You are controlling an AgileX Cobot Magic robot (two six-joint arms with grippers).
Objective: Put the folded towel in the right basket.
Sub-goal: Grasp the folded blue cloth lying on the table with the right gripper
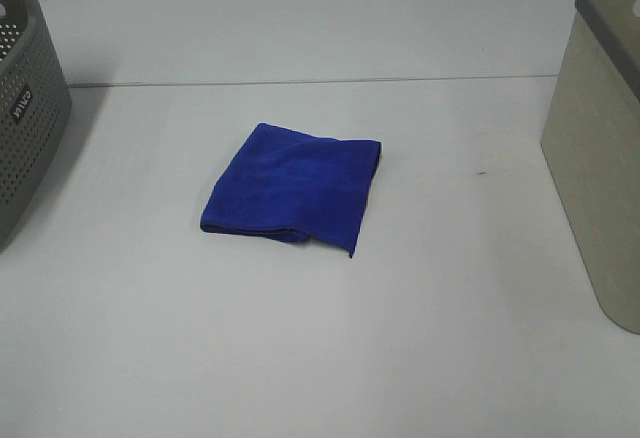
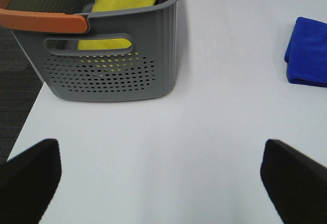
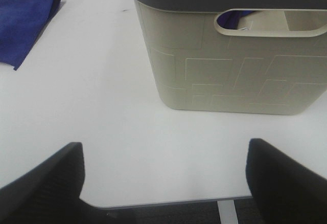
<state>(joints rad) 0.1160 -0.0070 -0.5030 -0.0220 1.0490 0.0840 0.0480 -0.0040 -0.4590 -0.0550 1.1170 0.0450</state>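
Note:
A folded blue towel (image 1: 293, 190) lies flat in the middle of the white table. It also shows in the left wrist view (image 2: 308, 51) and the right wrist view (image 3: 23, 22). The right basket (image 1: 603, 148) is beige with a dark grey rim and stands at the table's right edge; in the right wrist view (image 3: 230, 65) blue and purple cloth shows inside it. My left gripper (image 2: 161, 183) is open and empty, far from the towel. My right gripper (image 3: 163, 180) is open and empty, in front of the beige basket. Neither arm shows in the high view.
A grey perforated basket (image 1: 25, 108) stands at the table's left edge; in the left wrist view (image 2: 110, 55) it has an orange handle and holds a yellow cloth (image 2: 122, 1). A seam (image 1: 300, 82) crosses the table behind the towel.

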